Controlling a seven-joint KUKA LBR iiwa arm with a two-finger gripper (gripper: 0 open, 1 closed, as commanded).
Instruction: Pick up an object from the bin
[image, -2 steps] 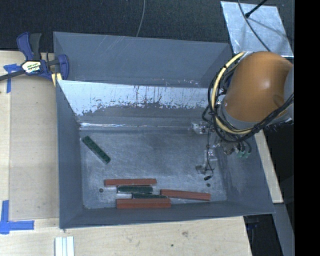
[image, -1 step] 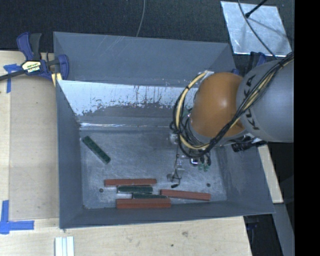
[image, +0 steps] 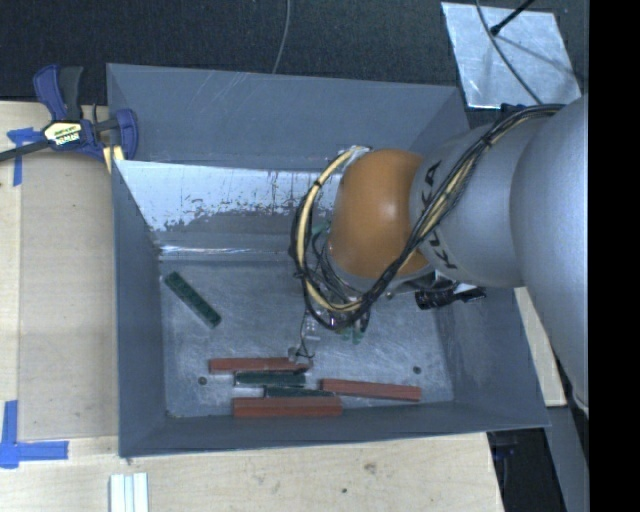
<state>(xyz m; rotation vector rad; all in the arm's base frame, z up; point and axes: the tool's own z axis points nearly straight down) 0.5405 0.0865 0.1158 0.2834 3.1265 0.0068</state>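
Note:
My gripper (image: 303, 348) hangs low in the bin's front middle, just above the right end of a reddish-brown flat bar (image: 248, 366). A dark green bar (image: 270, 379) lies right in front of that one, close under the gripper. A second reddish-brown bar (image: 370, 390) lies to the gripper's front right, and a third (image: 287, 407) sits against the bin's front wall. Much of the gripper is hidden by the arm's fittings above it.
Another dark green bar (image: 191, 299) lies alone and slanted at the bin's left. The arm with its orange cover and cables reaches in from the right over the bin's middle. The bin's walls slope inward all round.

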